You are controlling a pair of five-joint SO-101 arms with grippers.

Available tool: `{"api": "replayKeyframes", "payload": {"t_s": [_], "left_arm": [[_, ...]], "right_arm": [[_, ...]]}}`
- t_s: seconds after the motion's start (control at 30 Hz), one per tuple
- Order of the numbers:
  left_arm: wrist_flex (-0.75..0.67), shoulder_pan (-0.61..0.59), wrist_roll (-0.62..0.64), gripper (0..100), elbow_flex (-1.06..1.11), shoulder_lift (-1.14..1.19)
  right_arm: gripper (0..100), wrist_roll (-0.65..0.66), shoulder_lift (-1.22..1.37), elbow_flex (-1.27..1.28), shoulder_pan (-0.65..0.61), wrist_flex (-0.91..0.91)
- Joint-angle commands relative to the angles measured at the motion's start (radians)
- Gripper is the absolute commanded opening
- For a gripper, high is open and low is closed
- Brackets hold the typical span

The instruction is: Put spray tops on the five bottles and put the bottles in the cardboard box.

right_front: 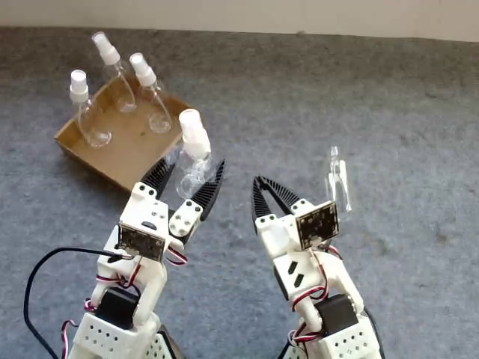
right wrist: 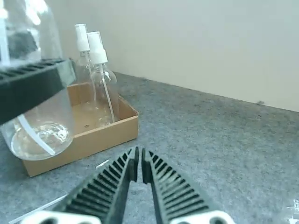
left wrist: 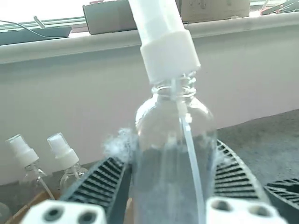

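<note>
My left gripper (right_front: 193,169) is shut on a clear bottle (right_front: 191,178) and holds it upright just beside the cardboard box (right_front: 81,152). In the left wrist view the bottle (left wrist: 173,154) sits between the black fingers (left wrist: 105,179). Its white spray top (left wrist: 166,44) leans on the neck, with the threads showing beneath it. Three capped bottles (right_front: 150,101) stand in the box. My right gripper (right_front: 260,187) hangs to the right of the held bottle, shut with nothing in it (right wrist: 139,156). A slim clear object (right_front: 338,178) lies on the carpet farther right.
Grey carpet (right_front: 359,97) covers the table, with open room at the right and back. The box's brown wall (right wrist: 93,140) is near the right gripper, with two capped bottles (right wrist: 100,79) behind it. A light wall runs behind the table.
</note>
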Motion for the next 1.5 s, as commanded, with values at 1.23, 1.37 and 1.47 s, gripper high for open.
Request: {"api": "replayKeyframes", "payload": {"t_s": [1.23, 1.37, 1.47], "left_arm": [[-0.442, 0.116, 0.293, 8, -0.38, 0.918], [-0.442, 0.116, 0.347, 8, -0.375, 0.917], [-0.442, 0.133, 0.35, 8, -0.372, 0.917]], "right_arm": [[0.5, -0.008, -0.013, 0.125, -0.22, -0.028], [0.5, -0.008, -0.013, 0.124, -0.22, -0.027], [0.5, -0.008, -0.013, 0.124, -0.22, -0.025]]}}
